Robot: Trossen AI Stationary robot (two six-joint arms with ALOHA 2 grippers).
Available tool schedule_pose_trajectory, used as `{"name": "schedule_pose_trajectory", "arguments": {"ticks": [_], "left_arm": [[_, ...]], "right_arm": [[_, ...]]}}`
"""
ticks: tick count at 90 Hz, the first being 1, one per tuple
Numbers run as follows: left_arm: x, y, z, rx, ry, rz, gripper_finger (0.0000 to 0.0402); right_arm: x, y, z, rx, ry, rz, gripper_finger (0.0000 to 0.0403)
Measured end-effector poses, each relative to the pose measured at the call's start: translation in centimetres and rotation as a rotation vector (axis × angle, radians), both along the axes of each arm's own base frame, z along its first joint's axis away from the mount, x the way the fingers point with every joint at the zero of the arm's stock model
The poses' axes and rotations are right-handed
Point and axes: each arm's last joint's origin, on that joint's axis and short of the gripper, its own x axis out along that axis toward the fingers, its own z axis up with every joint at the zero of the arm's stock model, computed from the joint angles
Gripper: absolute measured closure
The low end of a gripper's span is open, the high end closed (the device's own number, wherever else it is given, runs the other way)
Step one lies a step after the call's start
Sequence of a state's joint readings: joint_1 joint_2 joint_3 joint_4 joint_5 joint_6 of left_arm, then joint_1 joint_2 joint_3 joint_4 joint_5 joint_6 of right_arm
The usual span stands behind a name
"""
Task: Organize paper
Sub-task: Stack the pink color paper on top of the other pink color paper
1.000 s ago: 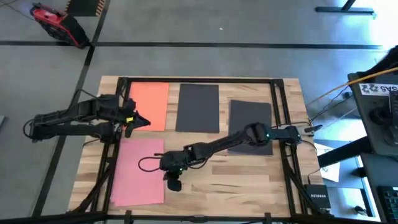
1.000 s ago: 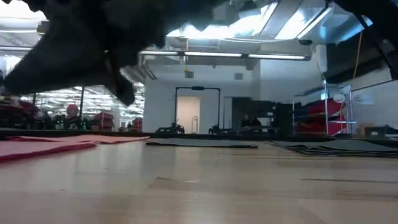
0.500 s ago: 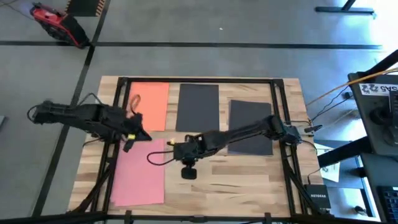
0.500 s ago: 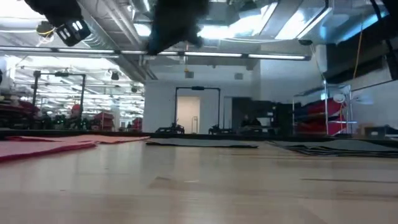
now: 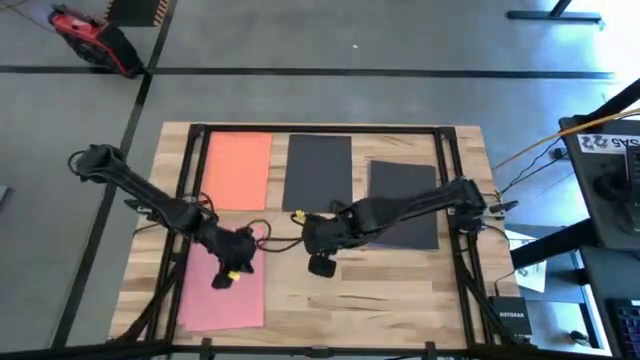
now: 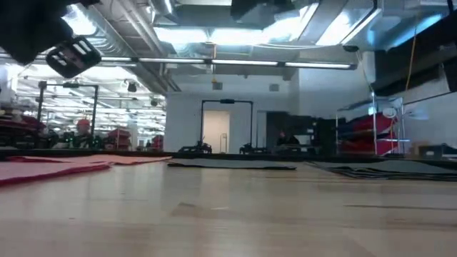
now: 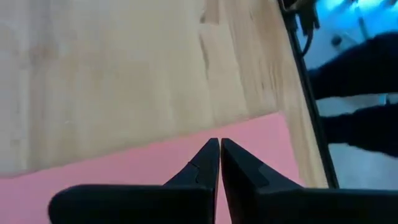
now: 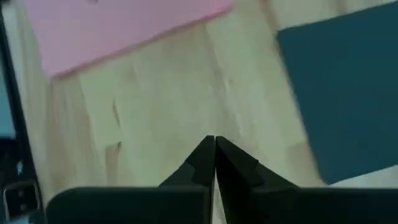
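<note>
Beneath the closed, empty left pincer lies the pink sheet; we judge a shut descent could crease or skid it. We note the right pincer likewise closed, over bare surface.

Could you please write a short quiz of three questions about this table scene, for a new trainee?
1. True or false: the left gripper is shut above the flat pink paper sheet.
2. Which sheet lies at the table's far left corner? A) flat orange paper sheet B) a yellow sheet C) a blue sheet
3. Fill in: the right gripper is shut over the bare ______ tabletop.

Key: 1 true; 2 A; 3 wooden
</note>
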State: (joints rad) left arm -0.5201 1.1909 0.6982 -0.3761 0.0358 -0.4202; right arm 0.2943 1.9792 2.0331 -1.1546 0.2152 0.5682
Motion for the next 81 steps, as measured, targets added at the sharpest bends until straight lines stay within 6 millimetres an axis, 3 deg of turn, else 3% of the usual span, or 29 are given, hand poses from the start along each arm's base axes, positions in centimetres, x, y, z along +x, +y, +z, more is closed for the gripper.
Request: {"name": "schedule_pose_trajectory", "arguments": {"ticks": [12,24,44,71,81], "left_arm": [[1.6,-1.2,-0.3,-0.017,-0.044,0.0,0.0402],[3.1,-2.1,-1.2,-0.011,-0.043,-0.006,0.0402],[5.2,-3.8,-3.7,0.055,0.038,-0.044,0.0402],[5.8,-6.3,-7.5,0.109,0.164,-0.111,0.0402],[6.1,-7.1,-7.9,0.115,0.17,-0.127,0.0402]], "right_arm": [[-0.9,-0.3,2.3,0.003,-0.092,0.022,0.0403],[-1.6,-0.5,3.3,-0.008,-0.116,0.041,0.0403],[-1.9,-0.6,3.2,-0.025,-0.086,0.045,0.0403],[-2.0,-0.7,3.1,-0.033,-0.071,0.035,0.0403],[-2.0,-0.7,3.0,-0.041,-0.06,0.044,0.0403]]}}
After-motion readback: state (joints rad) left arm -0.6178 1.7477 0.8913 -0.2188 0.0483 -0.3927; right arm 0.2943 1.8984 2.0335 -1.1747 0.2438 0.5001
